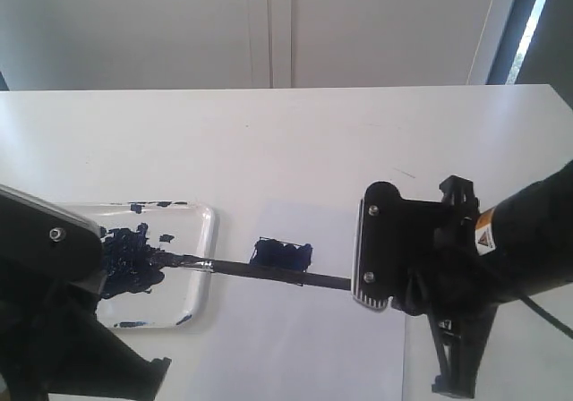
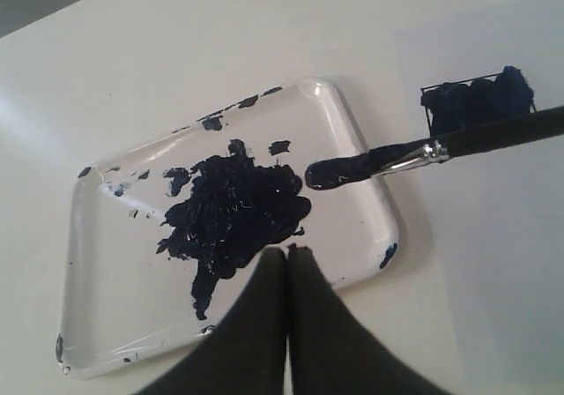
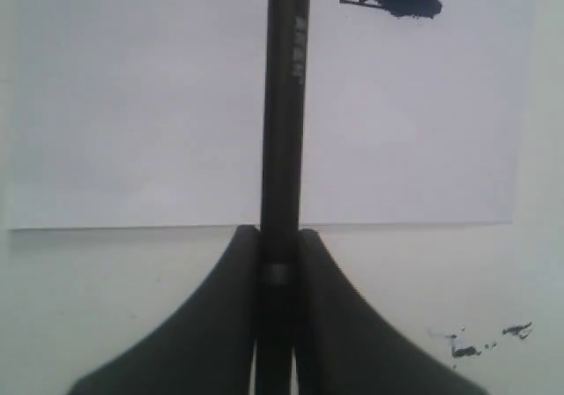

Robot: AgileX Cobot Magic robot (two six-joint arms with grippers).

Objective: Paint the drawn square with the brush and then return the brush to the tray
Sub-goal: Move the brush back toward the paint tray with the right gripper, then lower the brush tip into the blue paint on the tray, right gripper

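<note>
**Brush tip over the tray, handle in your right jaws**

Here's the line that counts. The brush (image 1: 260, 271) lies level, its long axis running straight out from your right jaws toward the tray (image 1: 204, 267). It skirts one edge of the drawn square (image 1: 282, 255), which is filled dark blue. Your right jaws are pinched narrow on the handle's back end, with nothing else in them. The ferrule sits over the tray's rim and the blue tip hangs inside, just beside the paint blob (image 2: 238, 210). Whether it touches the plastic, you can't tell.

Your left jaws are pressed together, empty, above the tray. Most of the handle lies outside, over the paper (image 1: 313, 347), so the drop looks like your right arm's job. Slide further along that axis before you let go.
</note>
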